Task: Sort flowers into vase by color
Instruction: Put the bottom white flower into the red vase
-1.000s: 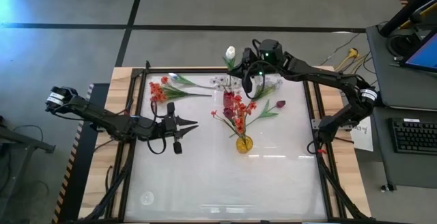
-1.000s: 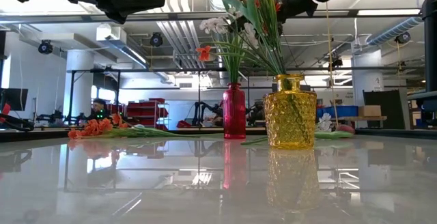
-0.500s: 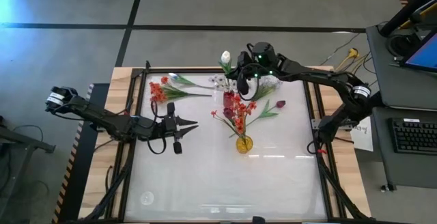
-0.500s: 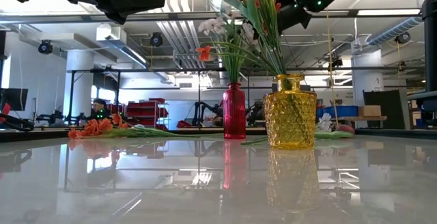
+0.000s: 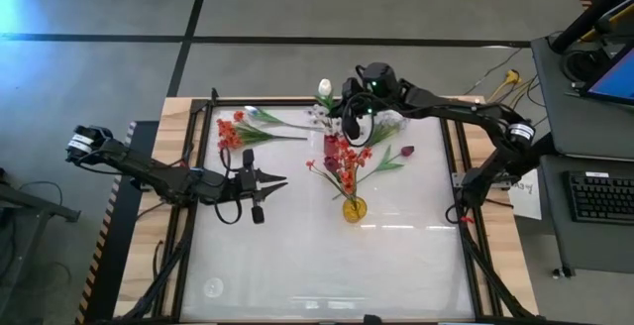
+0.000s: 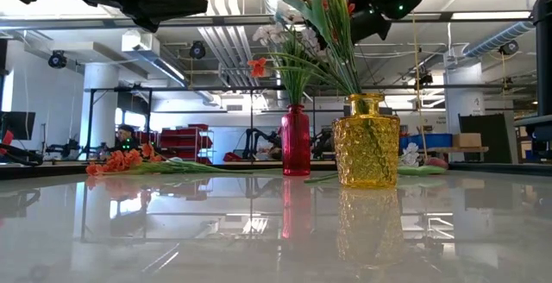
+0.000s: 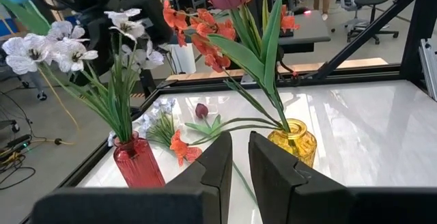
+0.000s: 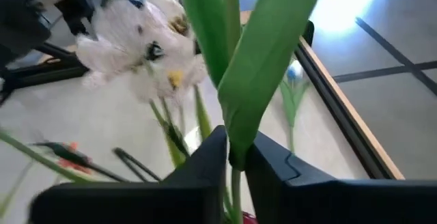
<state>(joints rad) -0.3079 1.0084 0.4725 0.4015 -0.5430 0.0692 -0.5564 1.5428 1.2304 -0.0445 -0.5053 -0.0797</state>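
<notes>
From above, the white counter [image 5: 327,266] is seen with a red vase [image 5: 331,147] near its centre and a yellow vase [image 5: 354,209] just at 5 o'clock of it. Red-orange blossoms [image 5: 344,159] stand in the yellow vase. The right tool [image 5: 349,119] is held above the red vase, at its 1 o'clock, with a white tulip [image 5: 324,88] carried at its 10 o'clock side. A red-orange spray [image 5: 232,130] lies at the counter's 10 o'clock, and a dark red tulip [image 5: 405,152] lies at 3 o'clock of the red vase. The left tool [image 5: 278,179] is parked well apart at 9 o'clock of the vases.

At counter height, the red vase [image 6: 295,141] is shown holding white blossoms [image 6: 270,33], just beside the yellow vase [image 6: 366,141].

In the left wrist view, the left tool [image 7: 237,161] is seen nearly closed, with only a narrow gap and nothing held.

In the right wrist view, a green stem [image 8: 235,60] is seen pinched between the dark fingers [image 8: 205,159] of the right tool [image 8: 235,157]; it is probably the white tulip's, though the bloom is out of frame. White blossoms [image 8: 147,43] are blurred behind.
</notes>
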